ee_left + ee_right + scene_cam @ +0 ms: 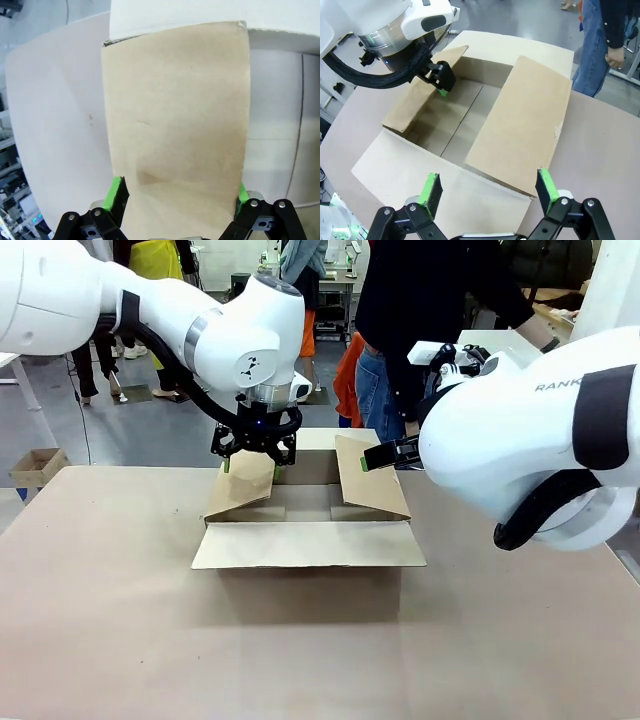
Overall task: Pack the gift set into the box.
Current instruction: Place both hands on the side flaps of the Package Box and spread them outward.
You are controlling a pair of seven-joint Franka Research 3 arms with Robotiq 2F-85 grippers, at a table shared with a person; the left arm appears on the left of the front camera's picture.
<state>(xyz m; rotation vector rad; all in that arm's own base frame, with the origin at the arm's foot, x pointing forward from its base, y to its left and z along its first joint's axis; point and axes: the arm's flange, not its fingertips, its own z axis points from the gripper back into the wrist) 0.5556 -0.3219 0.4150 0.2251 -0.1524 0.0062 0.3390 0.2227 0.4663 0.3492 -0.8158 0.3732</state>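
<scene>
Counter (100,620): tan surface ending at both sides, grey floor behind it.
Box (300,585): open brown carton at the counter's middle. Its near flap (310,544) at 6 o'clock is folded out flat, and its far flap (318,440) is too.
Left tool (257,462): at the box's 10 o'clock, fingers spread. The tilted left flap (243,485) lies between its green pads (117,192); I cannot tell if they touch it.
Right tool (489,187): at 2 o'clock, fingers spread, just above the inward-tilted right flap (375,485).
Person (420,300): at 12 o'clock beyond the box, in a dark top and blue jeans.
</scene>
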